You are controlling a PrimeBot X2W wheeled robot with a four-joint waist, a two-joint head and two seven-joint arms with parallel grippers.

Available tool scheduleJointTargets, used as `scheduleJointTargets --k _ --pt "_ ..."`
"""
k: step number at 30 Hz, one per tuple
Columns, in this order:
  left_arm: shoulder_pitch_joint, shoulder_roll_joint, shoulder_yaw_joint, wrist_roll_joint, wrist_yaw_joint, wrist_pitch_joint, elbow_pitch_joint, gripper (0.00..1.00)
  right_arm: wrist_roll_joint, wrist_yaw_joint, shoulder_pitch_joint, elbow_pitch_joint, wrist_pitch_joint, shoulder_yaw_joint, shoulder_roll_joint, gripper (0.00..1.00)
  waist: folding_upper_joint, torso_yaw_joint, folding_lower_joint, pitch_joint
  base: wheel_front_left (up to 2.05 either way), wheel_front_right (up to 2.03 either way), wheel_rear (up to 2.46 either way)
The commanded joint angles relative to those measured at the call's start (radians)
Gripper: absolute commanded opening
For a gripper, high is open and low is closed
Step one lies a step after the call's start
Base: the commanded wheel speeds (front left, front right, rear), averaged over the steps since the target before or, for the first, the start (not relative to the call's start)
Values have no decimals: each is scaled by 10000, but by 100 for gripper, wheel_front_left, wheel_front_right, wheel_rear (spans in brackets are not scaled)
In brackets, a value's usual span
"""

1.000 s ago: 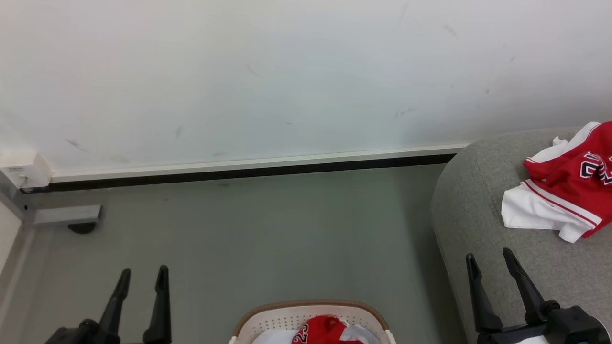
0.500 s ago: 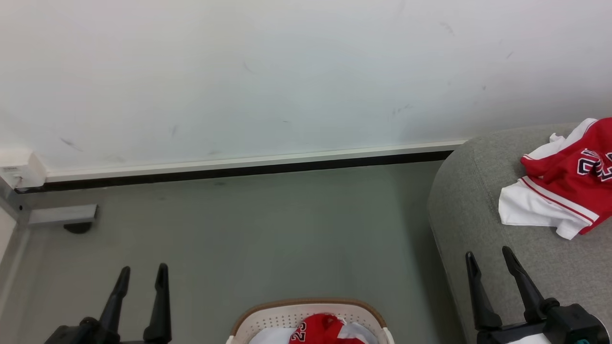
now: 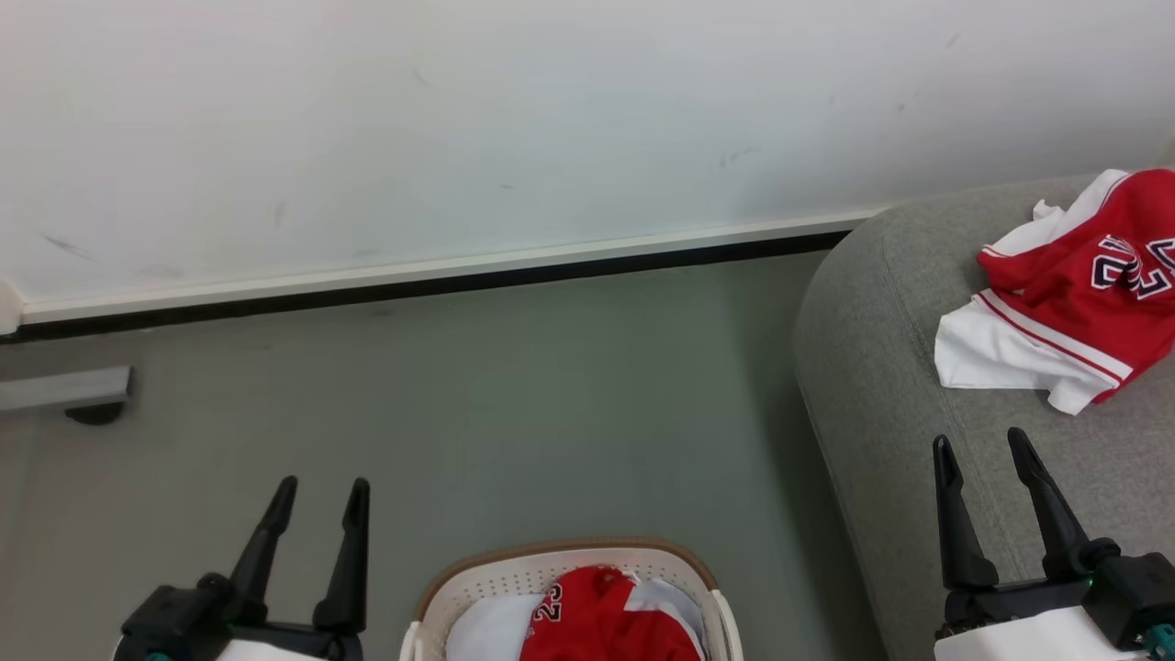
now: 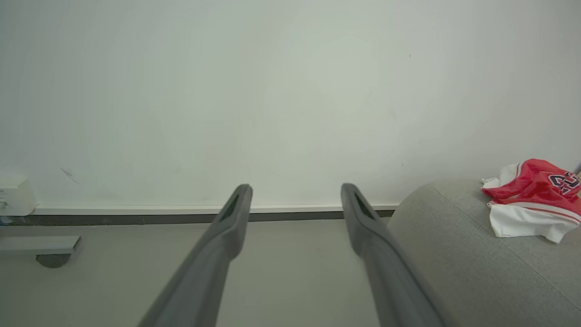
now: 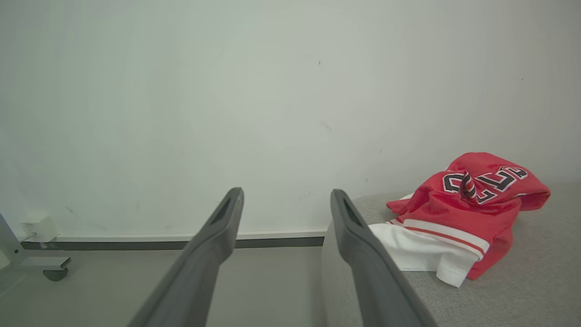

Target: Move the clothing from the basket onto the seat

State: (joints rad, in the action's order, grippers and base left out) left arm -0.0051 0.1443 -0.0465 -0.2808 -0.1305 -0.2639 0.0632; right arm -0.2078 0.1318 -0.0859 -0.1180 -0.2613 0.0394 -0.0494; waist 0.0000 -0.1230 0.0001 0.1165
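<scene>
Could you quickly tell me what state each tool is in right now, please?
Left tool: open, holding nothing.
Right tool: open, holding nothing.

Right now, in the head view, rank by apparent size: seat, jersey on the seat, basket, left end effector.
1. seat
2. jersey on the seat and basket: look alike, both cut by the frame
3. left end effector

Bare floor (image 3: 551,395) between basket (image 3: 560,548) and wall (image 3: 459,138); grey seat (image 3: 881,367) close along the right side.
</scene>
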Motion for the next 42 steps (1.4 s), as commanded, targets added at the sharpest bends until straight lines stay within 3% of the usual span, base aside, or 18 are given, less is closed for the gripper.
scheduleJointTargets --k 1,16,25,42 --pt "-163 157 -107 -201 3 -6 80 100 104 -22 -180 90 -36 -6 -2 100 0 -184 -1 272 0 0 0" --pt "-1399 1358 -2025 -934 3 224 1095 100 -20 -22 -890 734 -35 -82 0 100 0 -1165 -1 2002 0 0 0" --pt "-2976 2148 -4286 -1407 2 1036 2515 100 5 -22 -1656 1203 -35 -268 -3 100 0 -1435 -1 3167 0 0 0" --pt "-6433 2700 -8363 -1787 2 1704 5178 100 -114 -22 -3598 2434 -29 -659 2 100 0 -1586 -1 5884 0 0 0"
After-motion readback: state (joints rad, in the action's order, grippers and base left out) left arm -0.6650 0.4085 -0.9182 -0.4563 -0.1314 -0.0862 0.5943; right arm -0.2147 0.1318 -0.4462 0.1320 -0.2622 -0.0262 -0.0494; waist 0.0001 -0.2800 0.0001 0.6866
